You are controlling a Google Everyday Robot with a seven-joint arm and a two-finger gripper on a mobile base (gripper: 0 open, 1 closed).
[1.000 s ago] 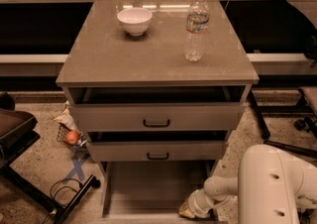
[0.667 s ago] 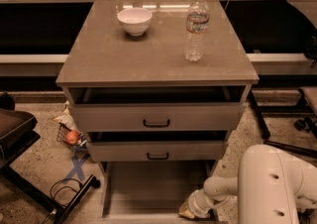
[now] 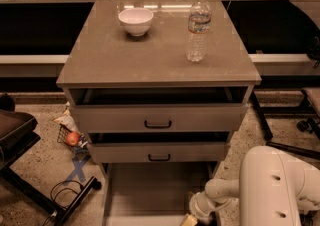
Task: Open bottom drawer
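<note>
Already the bottom drawer (image 3: 155,190) sits pulled well out under the two upper drawers of the cabinet (image 3: 150,65), with the gripper (image 3: 192,216) low at its front right corner. Best to pull straight out, level, no sideways drag. Drawer front and handle are cut off by the frame edge; can't tell if the gripper is spread or clamped

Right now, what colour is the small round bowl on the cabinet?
Bowl: white, camera view. Gripper low beside the bottom drawer.
</note>
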